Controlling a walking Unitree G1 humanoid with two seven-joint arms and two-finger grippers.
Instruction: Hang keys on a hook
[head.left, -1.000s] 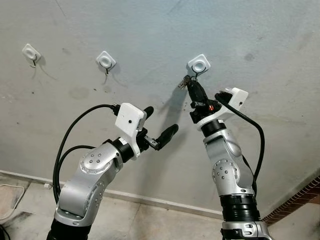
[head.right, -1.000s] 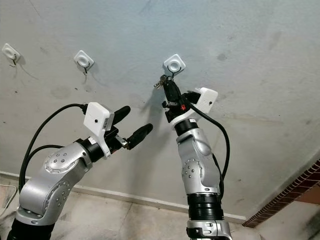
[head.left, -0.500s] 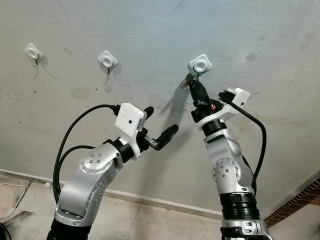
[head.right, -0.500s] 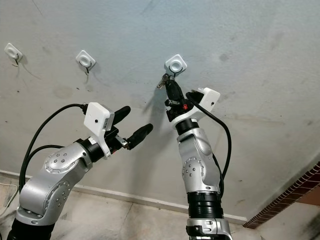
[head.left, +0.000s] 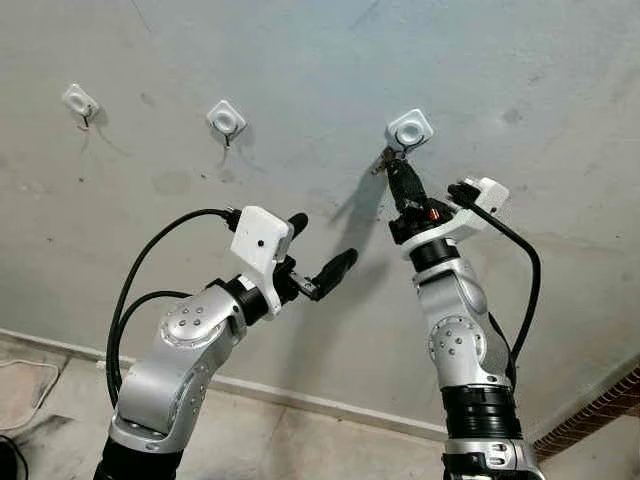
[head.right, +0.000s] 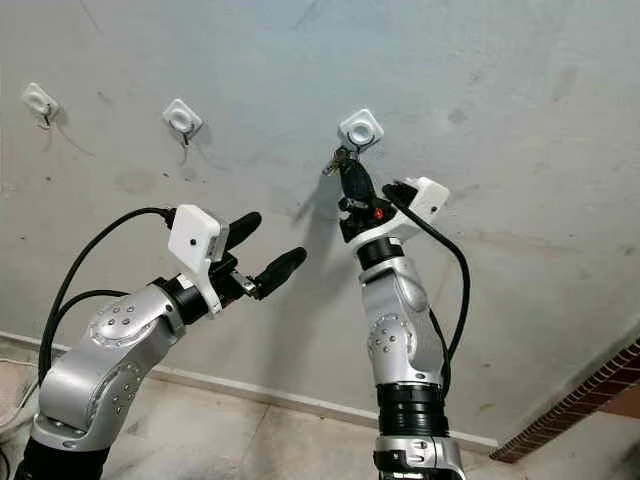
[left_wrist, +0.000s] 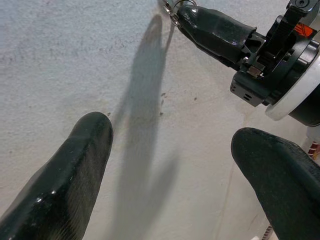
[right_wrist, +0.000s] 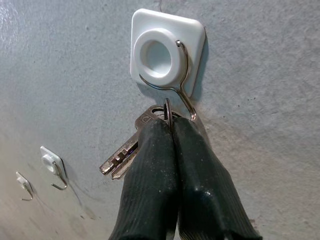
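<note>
My right gripper (head.left: 394, 166) is raised to the wall and shut on a ring of keys (right_wrist: 131, 141), pinching the ring between its fingers (right_wrist: 157, 160). The keys (head.left: 381, 161) hang just under the right-hand white hook (head.left: 410, 129). In the right wrist view the key ring sits close beside the tip of that hook's wire (right_wrist: 186, 102); I cannot tell whether it is over it. My left gripper (head.left: 318, 251) is open and empty, held away from the wall, lower and to the left.
Two more white hooks (head.left: 227, 118) (head.left: 79, 101) are fixed to the grey wall (head.left: 520, 60) further left. A skirting line (head.left: 300, 400) runs along the floor below. A brick edge (head.left: 600, 405) shows at the lower right.
My right gripper has kept the keys in much the same place under the hook. The camera has shifted a little. The left arm holds its pose.
</note>
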